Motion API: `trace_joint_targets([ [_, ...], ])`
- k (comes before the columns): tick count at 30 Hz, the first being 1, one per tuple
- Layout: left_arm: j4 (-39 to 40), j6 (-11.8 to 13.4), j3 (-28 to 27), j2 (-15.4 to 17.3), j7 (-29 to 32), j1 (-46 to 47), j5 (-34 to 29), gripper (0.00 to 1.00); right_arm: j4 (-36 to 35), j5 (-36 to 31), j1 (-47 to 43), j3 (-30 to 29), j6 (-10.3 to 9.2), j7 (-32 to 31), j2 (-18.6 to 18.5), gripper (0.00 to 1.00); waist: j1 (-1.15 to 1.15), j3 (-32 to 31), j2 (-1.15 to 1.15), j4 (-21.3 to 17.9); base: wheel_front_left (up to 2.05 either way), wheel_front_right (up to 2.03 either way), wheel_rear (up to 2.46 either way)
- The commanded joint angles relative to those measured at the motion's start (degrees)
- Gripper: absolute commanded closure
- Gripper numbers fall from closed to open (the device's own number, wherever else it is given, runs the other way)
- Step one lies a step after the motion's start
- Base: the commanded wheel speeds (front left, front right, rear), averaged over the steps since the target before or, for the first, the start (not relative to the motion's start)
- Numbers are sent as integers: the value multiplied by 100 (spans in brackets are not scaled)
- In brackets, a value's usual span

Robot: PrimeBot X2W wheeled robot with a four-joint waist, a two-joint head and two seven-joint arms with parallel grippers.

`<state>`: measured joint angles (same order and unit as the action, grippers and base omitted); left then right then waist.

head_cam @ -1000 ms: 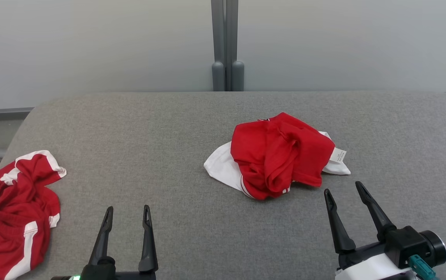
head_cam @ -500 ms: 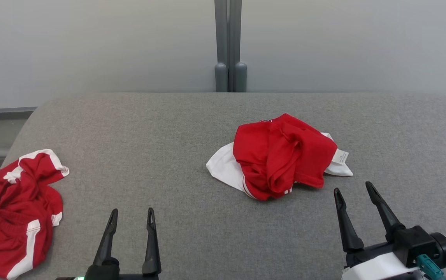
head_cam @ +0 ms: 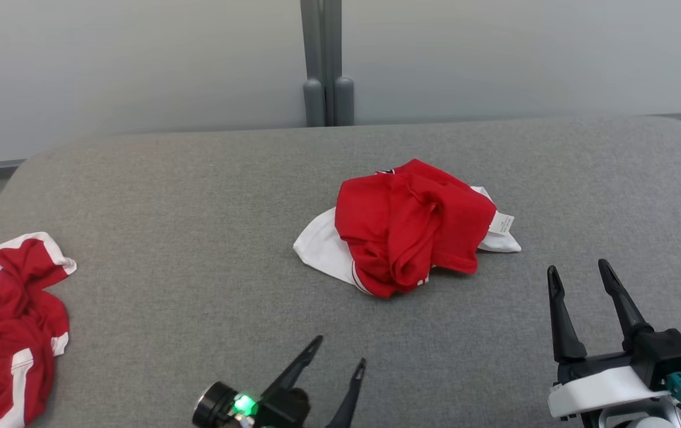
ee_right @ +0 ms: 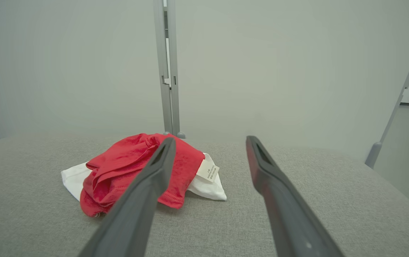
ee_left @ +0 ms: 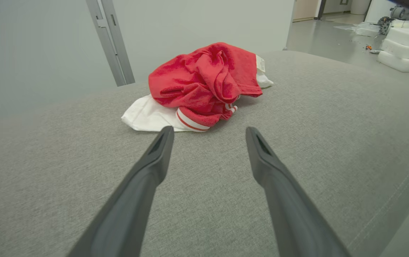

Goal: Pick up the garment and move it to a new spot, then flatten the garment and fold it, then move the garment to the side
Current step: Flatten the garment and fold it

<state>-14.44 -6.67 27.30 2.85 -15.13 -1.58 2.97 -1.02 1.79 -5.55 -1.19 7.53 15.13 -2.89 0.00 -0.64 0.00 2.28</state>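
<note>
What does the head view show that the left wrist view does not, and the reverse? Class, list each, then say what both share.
Head view, not left wrist view: a second red-and-white garment at the left edge of the grey surface, and the right pincer, open.
Left wrist view, not head view: white foam blocks on a floor beyond the surface.
Both: the crumpled red-and-white garment, the grey surface, the grey post behind it, and the open left pincer.

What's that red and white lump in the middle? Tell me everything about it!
The crumpled red and white cloth garment lies heaped on the grey fabric-covered surface. Red folds sit on top, white cloth pokes out both sides, a striped cuff shows in front, and a small white label sticks out. Nothing but the surface touches it.
</note>
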Motion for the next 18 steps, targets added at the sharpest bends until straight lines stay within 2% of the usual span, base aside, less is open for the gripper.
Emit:
trace_joint_targets([
  [1,-175,-42,212,8,-4,339,-17,0,-2,-59,110,21,-8,3,0,0,0,343,0,-299,0,0,0],
  [4,-683,-70,747,17,-3,979,-21,0,-49,-80,314,8,-9,3,-4,0,0,684,0,-493,0,0,0],
  [9,-1442,-75,1615,21,-2,2017,444,0,-61,-77,575,-50,-9,3,-4,0,0,1145,0,-823,0,0,0],
  [18,-2250,-76,2041,19,-4,3303,807,0,-151,9,1012,-151,-9,3,0,0,0,1838,0,-1179,0,0,0],
])
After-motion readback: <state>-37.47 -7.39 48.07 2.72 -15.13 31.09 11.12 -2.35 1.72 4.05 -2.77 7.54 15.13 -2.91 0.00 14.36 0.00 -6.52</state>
